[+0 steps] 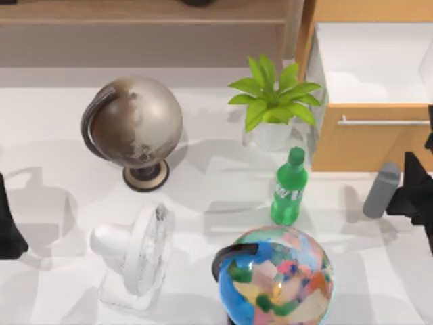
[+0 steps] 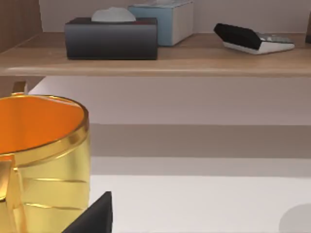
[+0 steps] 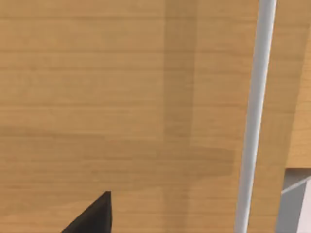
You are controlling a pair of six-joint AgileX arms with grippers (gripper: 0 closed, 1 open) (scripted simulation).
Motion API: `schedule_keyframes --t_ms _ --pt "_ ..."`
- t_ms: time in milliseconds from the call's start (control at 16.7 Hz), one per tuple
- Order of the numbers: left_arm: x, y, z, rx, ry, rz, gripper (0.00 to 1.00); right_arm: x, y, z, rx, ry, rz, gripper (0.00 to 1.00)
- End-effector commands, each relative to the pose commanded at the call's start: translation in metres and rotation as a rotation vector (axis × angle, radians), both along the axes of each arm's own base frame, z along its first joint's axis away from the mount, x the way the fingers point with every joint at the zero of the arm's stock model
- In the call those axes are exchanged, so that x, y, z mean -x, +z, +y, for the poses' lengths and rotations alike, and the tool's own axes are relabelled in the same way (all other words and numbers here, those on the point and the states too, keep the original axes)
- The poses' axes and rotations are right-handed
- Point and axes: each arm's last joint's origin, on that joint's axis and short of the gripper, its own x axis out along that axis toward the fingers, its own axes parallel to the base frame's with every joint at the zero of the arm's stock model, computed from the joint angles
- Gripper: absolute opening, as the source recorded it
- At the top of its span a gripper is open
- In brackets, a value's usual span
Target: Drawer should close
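drawer [image 1: 369, 135]: pulled out at the table's back right corner, white inside walls open to view; tan wood front faces the table's front edge
handle [image 1: 385, 122]: thin silver bar across the drawer front; your right wrist view has it close up [image 3: 255, 116] against the wood grain [image 3: 121, 97]
right gripper [image 1: 416, 193]: you're at the table's right edge, just in front of the drawer front; can't tell if the jaws are released or clenched
left gripper [image 1: 8, 223]: parked at the table's left edge, jaw state can't be told
grey piece [image 1: 381, 191]: tilted, part of the right gripper, in front of the drawer
green bottle [image 1: 289, 189]: upright, mid-table, between plant and coloured globe
plant [image 1: 270, 101]: white pot, just left of the drawer
grey globe [image 1: 134, 125]: back left part of the table, on a dark stand
coloured globe [image 1: 274, 277]: at the front edge, right of centre
white fan [image 1: 139, 254]: front left, beside the coloured globe
shelf [image 2: 155, 56]: brown wood along the back; carries a dark tissue box [image 2: 112, 38], a light blue box [image 2: 165, 19], a calculator [image 2: 252, 38]
gold cup [image 2: 41, 160]: close to your left wrist camera, orange inside
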Motion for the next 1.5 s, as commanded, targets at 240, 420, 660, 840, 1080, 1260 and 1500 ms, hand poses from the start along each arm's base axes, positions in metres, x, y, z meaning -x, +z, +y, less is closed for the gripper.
schedule_keyframes --t_ms 240,420,660,840,1080,1260,1500 --pt "0.0 0.0 0.0 0.0 0.0 0.0 1.0 -0.017 0.0 0.001 0.0 0.001 -0.004 1.0" --pt "0.0 0.0 0.0 0.0 0.0 0.0 1.0 -0.024 0.001 0.0 0.0 0.001 -0.004 1.0" --pt "0.0 0.0 0.0 0.0 0.0 0.0 1.0 -0.024 0.001 0.0 0.0 0.001 -0.004 0.85" --pt "0.0 0.0 0.0 0.0 0.0 0.0 1.0 -0.024 0.001 0.0 0.0 0.001 -0.004 0.62" --pt "0.0 0.0 0.0 0.0 0.0 0.0 1.0 -0.024 0.001 0.0 0.0 0.001 -0.004 0.32" --pt "0.0 0.0 0.0 0.0 0.0 0.0 1.0 -0.024 0.001 0.0 0.0 0.001 -0.004 0.1" --pt "0.0 0.0 0.0 0.0 0.0 0.0 1.0 -0.024 0.001 0.0 0.0 0.001 -0.004 0.0"
